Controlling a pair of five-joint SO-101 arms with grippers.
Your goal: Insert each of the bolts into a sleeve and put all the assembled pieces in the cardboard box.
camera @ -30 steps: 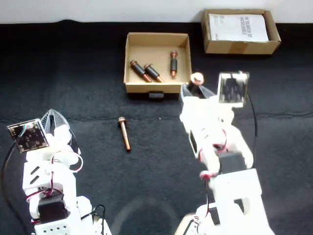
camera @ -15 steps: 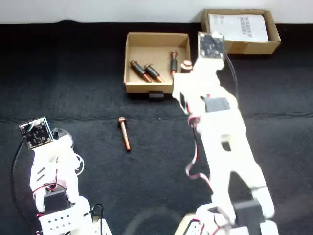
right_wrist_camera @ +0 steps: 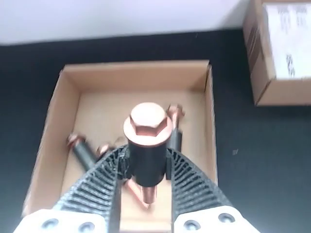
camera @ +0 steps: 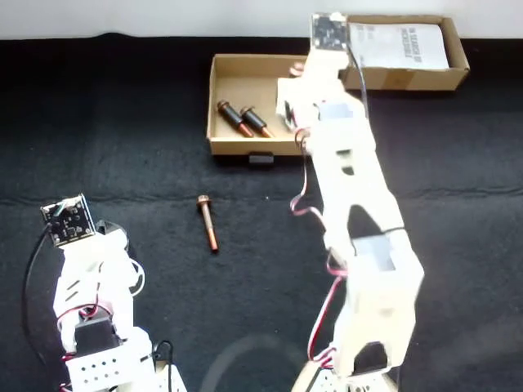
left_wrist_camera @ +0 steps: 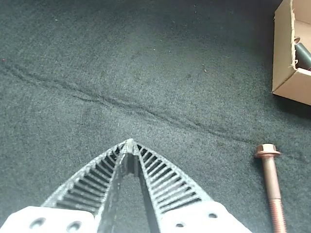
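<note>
The right claw [right_wrist_camera: 145, 154] clamps the sleeved bolt [right_wrist_camera: 146, 127], box [right_wrist_camera: 136, 68] apparently directly beneath, axis across the claw; left claw [left_wrist_camera: 130, 145] together, loose bolt [left_wrist_camera: 271, 187] off to the right.

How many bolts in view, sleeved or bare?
5. A sleeved pair and a third sleeved bolt lie in the cardboard box; the right gripper holds a fourth sleeved bolt over it; a bare bolt lies on the mat. Others could hide behind the gripper.

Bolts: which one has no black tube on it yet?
The bare bolt lying alone on the mat, outside the cardboard box; the others wear black sleeves.
</note>
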